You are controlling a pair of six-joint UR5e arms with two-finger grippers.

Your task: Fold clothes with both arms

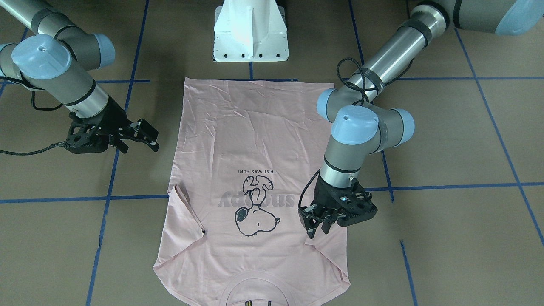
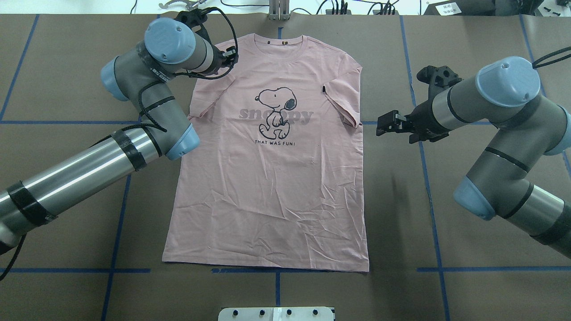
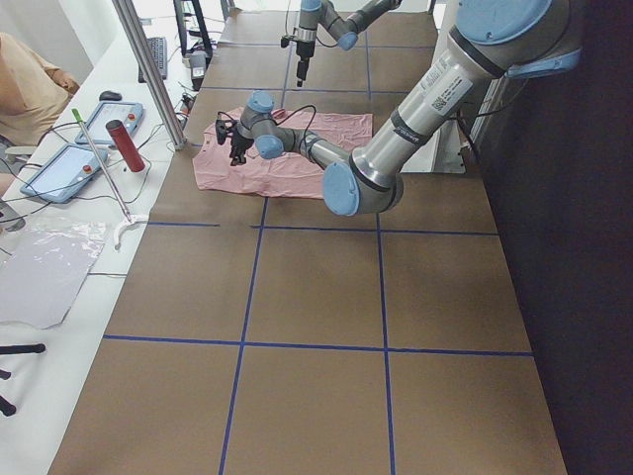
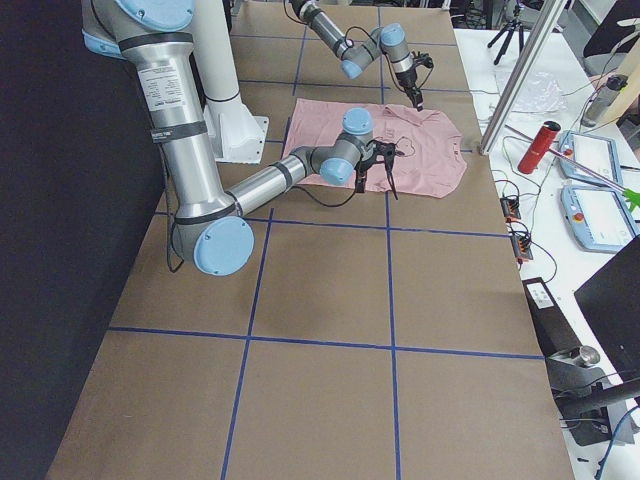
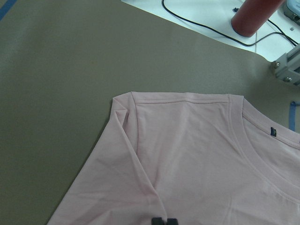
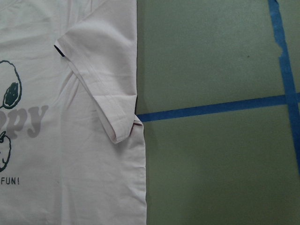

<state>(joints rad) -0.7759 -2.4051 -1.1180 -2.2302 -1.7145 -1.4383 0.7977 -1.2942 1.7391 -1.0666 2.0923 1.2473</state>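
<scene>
The pale pink T-shirt (image 2: 267, 187) lies flat with the Snoopy print up and both sleeves folded inward. Its collar (image 5: 253, 140) points away from the robot. My left gripper (image 1: 318, 229) is over the folded sleeve on its side. In the left wrist view its fingertips (image 5: 159, 220) are slightly apart, above the sleeve's raised fold. My right gripper (image 1: 146, 135) is open and empty. It hovers over bare table beside the other folded sleeve (image 6: 101, 89), clear of the cloth. The small dark tag (image 6: 58, 49) shows at that sleeve's edge.
The white pedestal base (image 1: 250, 32) stands just past the shirt's hem. Blue tape lines (image 6: 211, 108) cross the brown table. Beyond the collar edge are a red cylinder (image 5: 255, 16), a metal post (image 5: 288, 68) and cables.
</scene>
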